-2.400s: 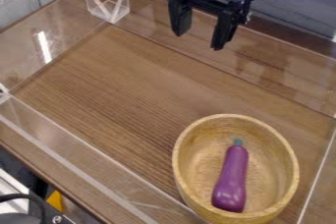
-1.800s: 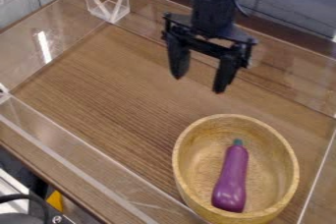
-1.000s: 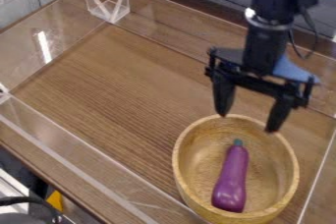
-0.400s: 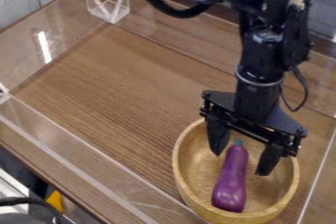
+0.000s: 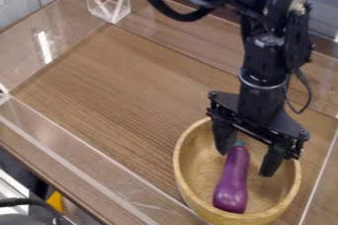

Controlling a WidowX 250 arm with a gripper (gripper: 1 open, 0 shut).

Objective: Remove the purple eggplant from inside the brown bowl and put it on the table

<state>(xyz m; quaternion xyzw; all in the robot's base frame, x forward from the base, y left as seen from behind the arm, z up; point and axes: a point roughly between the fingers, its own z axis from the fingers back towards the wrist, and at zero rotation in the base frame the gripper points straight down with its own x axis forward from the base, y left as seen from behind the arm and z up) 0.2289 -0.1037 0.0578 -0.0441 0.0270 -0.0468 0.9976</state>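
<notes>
A black robot arm reaches over a round light tan wooden bowl (image 5: 187, 157), its released black jaws (image 5: 246, 145) spread wide above it.

Inside the bowl lies a glossy purple elongated toy eggplant (image 5: 231, 187), its dark stem end pointing toward the jaws and its bulbous end toward the bowl's near rim. The bowl sits on a brown wood-grain surface (image 5: 106, 86), which stretches out to the left of the bowl and beyond it.

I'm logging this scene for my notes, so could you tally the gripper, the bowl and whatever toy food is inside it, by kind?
Gripper: 1
Bowl: 1
Toy eggplant: 1
Total: 3
</notes>
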